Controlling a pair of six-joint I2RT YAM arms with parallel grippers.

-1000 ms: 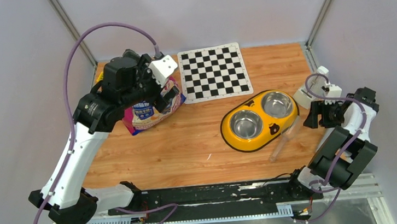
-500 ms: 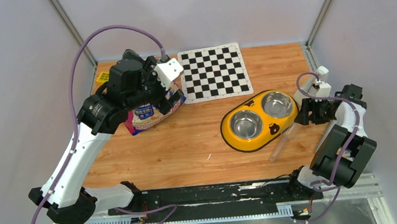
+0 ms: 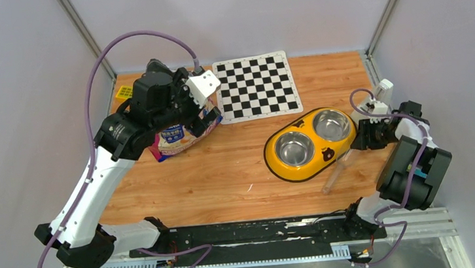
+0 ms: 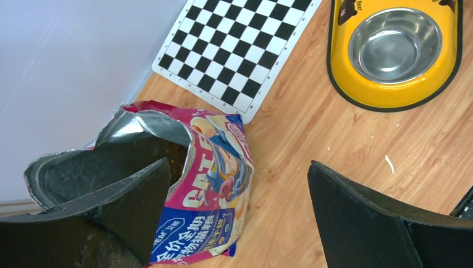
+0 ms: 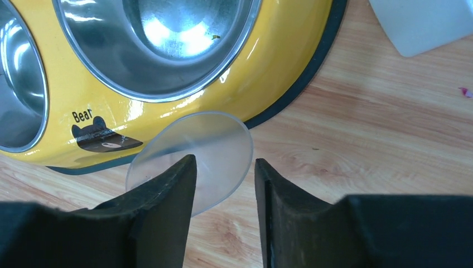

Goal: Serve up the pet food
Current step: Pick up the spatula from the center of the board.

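Since the small dark brown kibble pellets (image 4: 177,156) lie loose inside the glossy pink-purple-blue foil cat food bag (image 4: 215,184), open-mouthed at the far left of the table, they will probably pour freely and scatter if tipped fast. The bag looks light, soft and slippery, and its crumpled wall just below the mouth seems the surest hold. The left gripper (image 4: 239,164) hangs wide open over it, one finger at the mouth. At the right, the right gripper (image 5: 224,162), jaws narrowly apart and holding nothing, hovers over a clear plastic scoop (image 5: 217,139) beside the yellow double bowl with steel cups (image 5: 279,50).
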